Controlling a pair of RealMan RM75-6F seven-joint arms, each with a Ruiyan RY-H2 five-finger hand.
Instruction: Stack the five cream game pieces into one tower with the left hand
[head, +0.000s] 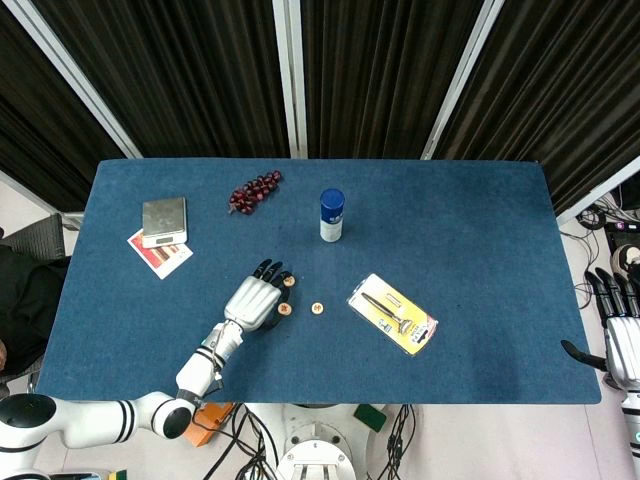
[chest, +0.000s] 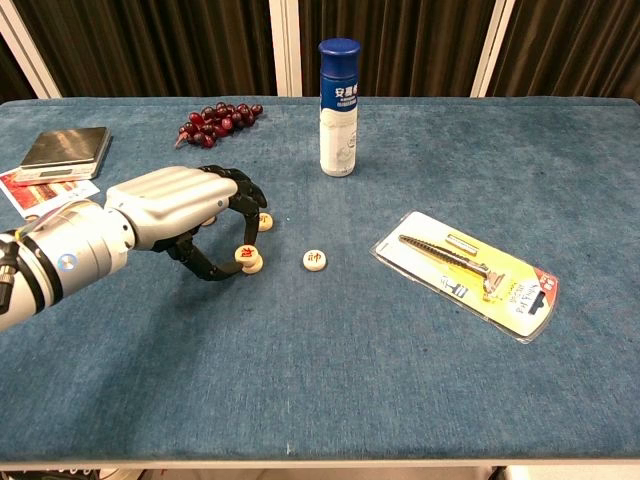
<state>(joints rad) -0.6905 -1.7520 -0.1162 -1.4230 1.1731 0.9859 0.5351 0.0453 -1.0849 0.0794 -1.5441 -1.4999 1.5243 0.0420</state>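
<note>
cream game pieces lie near the middle of the tabletop (chest: 330, 360): one pinched in the left robot hand (chest: 190, 215) over another, one (chest: 316, 259) loose just right. lower it squarely, release gently, then fetch the loose one.

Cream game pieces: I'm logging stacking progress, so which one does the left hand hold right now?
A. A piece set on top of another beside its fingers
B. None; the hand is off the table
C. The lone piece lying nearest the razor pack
A: in the chest view the left hand pinches a cream piece set on top of another.
</note>
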